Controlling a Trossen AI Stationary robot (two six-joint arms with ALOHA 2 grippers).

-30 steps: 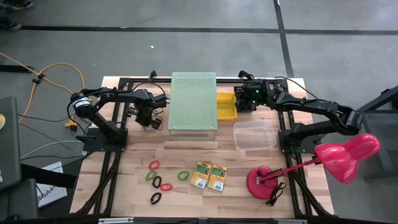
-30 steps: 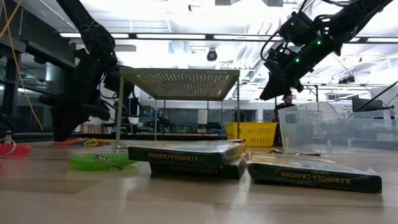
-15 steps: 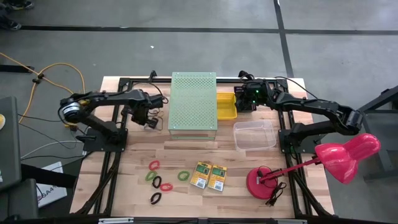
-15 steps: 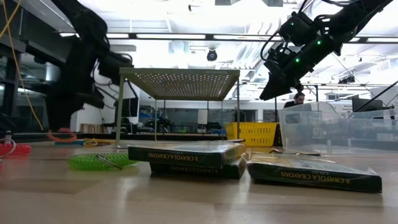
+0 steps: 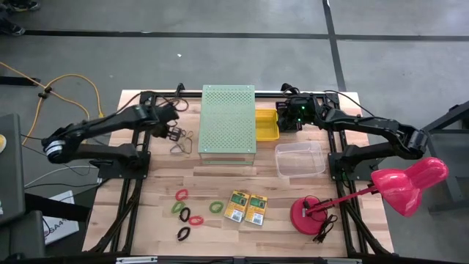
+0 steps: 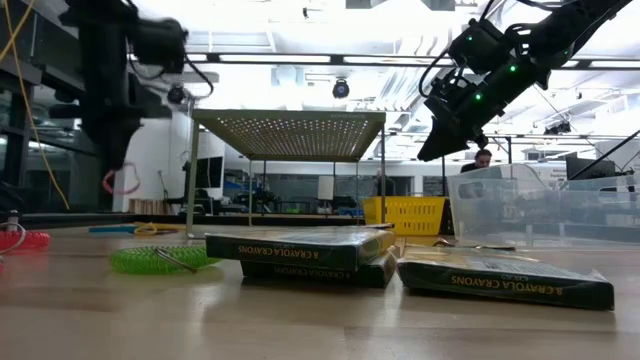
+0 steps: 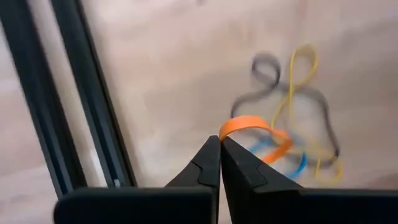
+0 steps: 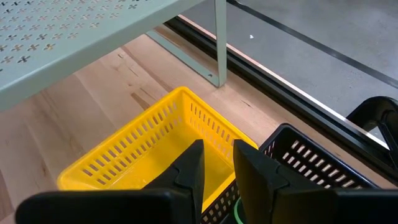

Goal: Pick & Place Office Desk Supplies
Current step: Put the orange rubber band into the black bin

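Observation:
My left gripper (image 7: 221,142) is shut on an orange elastic band (image 7: 252,126), above the far left of the table beside the pale-green perforated box (image 5: 228,121). Under it a small heap of black, yellow and blue bands (image 7: 298,134) lies on the wood (image 5: 182,144). In the low view the held band (image 6: 120,183) hangs below the left arm. Several more bands (image 5: 187,214) and two crayon boxes (image 5: 246,208) lie flat near the front edge. My right gripper (image 8: 217,163) hovers open over the yellow basket (image 8: 143,149), with nothing between its fingers. My left gripper pinches one end of the orange band's loop (image 7: 229,129) between its two fingertips. The fingers slant steeply down from above. The band hangs below the fingers, slack and clear of the table and of the heap of bands beneath.
A clear plastic container (image 5: 300,159) stands right of the perforated box, and a black basket (image 8: 323,168) sits beside the yellow one. The pink desk lamp (image 5: 399,183) stands at the front right. Black frame rails (image 7: 81,106) run along the table's left side.
My left gripper has risen, staying shut, and has drawn a little toward the table's back edge. The orange band, which lay low at the table, now hangs lifted clear. The other bands stay on the wood.

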